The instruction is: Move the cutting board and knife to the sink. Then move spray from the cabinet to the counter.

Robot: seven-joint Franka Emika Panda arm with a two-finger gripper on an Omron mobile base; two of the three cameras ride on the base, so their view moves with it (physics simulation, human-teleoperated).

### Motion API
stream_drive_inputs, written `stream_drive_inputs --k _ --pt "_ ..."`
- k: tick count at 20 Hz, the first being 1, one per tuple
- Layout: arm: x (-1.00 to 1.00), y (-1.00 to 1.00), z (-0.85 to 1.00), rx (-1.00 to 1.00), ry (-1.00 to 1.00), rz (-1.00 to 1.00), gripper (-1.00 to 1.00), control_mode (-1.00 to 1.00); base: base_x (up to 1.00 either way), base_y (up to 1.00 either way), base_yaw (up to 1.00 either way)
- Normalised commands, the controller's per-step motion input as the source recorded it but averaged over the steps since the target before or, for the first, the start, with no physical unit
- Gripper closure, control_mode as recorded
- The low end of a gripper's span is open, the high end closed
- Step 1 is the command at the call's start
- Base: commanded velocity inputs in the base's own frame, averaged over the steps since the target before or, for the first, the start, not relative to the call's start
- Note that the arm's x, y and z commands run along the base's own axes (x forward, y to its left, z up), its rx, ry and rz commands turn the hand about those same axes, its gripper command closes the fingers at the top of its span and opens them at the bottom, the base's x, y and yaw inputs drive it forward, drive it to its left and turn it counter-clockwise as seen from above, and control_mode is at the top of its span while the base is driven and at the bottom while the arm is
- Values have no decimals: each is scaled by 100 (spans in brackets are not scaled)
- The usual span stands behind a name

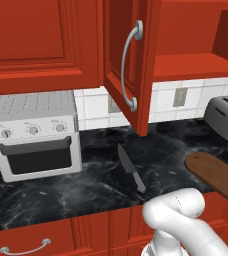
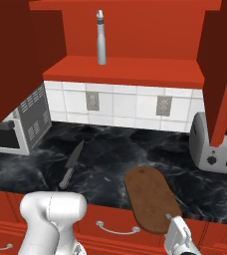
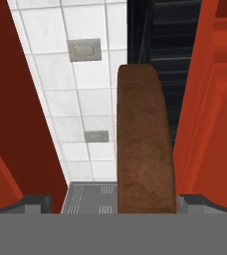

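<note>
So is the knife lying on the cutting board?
No, the knife lies on the bare counter, apart from the cutting board to its right.

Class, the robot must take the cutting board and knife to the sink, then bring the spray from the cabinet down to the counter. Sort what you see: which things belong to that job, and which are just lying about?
Belong to the job:
cutting board
knife
spray
cabinet
counter

Just lying about:
toaster oven
toaster
wall outlets
</note>
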Motion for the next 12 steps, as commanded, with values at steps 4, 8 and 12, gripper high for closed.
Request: stream_drive_inputs --k 4,8,12 --pt "0 0 0 0 0 0 -100 -100 0 0 0" --pt "0 0 0 0 0 0 -100 -100 0 0 0" --pt "0 0 0 0 0 0 -100 -100 0 0 0"
